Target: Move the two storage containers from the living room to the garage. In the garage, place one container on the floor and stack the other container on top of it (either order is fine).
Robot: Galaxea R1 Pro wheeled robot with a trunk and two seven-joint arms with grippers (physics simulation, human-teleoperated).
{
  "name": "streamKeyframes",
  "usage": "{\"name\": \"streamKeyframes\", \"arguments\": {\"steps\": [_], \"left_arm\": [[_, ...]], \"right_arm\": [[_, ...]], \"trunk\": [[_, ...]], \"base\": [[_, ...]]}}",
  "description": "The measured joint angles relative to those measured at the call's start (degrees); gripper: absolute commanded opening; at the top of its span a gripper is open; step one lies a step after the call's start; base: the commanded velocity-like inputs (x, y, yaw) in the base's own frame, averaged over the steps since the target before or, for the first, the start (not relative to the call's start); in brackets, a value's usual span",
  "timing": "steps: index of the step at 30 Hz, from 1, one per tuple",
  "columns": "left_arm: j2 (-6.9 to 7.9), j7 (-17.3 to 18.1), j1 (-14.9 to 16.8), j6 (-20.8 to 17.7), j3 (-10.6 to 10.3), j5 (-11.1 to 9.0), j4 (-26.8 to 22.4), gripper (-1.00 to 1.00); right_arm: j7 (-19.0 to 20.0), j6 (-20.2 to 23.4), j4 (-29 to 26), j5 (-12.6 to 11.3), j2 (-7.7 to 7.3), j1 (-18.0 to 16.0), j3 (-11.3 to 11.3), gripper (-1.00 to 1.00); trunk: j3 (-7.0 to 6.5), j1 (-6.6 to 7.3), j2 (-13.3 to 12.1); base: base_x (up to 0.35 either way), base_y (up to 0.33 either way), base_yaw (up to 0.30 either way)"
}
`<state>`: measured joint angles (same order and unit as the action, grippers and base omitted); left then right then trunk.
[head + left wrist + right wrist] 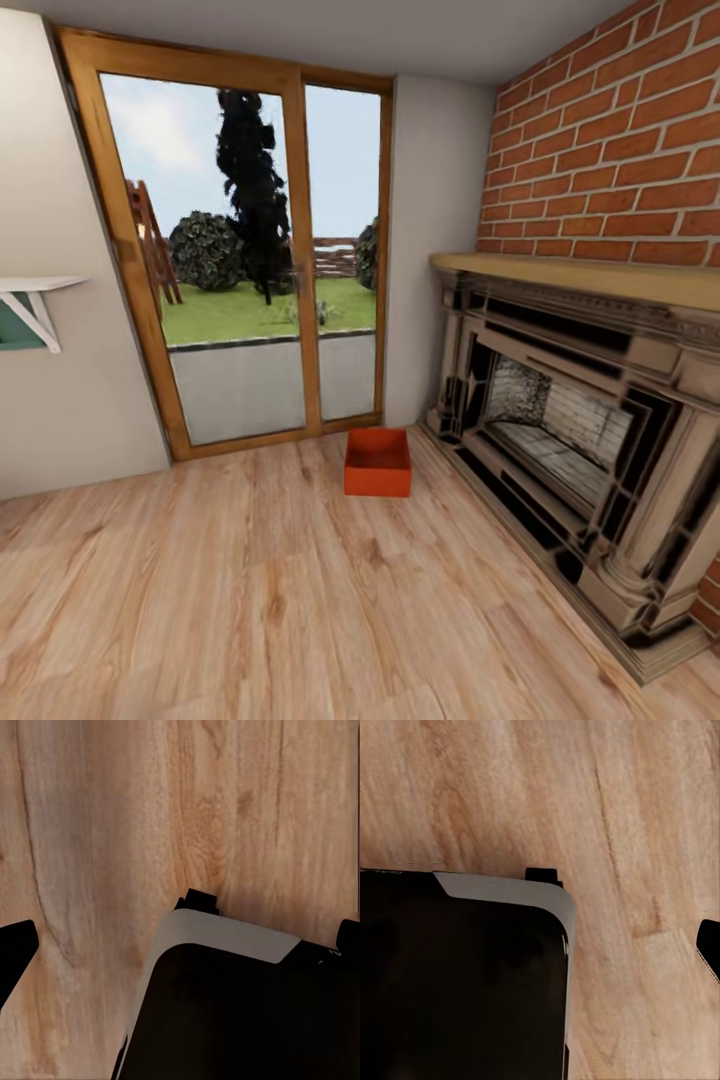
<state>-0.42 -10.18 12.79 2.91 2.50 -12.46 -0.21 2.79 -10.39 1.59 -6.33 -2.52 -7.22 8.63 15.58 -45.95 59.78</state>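
Observation:
One orange-red storage container (378, 463) sits open-topped on the light wood plank floor (250, 590) of the living room. It lies ahead of me, between the glass doors and the fireplace. In the left wrist view my left gripper (184, 945) hangs over the planks, its dark fingers (15, 952) spread to the frame's edges with nothing between them. In the right wrist view my right gripper (540, 949) also hangs above the floor, with one finger (711, 949) at the edge. The garage is out of view.
Wood-framed glass doors (250, 260) stand behind the container. The pale-stone fireplace (590, 420) juts out along the right wall. A white shelf bracket (35, 305) sticks out of the left wall. My own black, grey-edged base (240, 1012) shows under both wrists.

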Motion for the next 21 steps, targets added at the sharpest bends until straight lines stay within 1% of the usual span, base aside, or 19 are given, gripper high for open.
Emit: {"name": "streamKeyframes", "arguments": {"steps": [21], "left_arm": [[-0.09,0.0,0.0,0.05,-0.01,0.06,0.0,1.0]], "right_arm": [[0.0,0.0,0.0,0.0,0.0,0.0,0.0,1.0]], "trunk": [[0.0,0.0,0.0]], "base": [[0.322,0.0,0.0]]}}
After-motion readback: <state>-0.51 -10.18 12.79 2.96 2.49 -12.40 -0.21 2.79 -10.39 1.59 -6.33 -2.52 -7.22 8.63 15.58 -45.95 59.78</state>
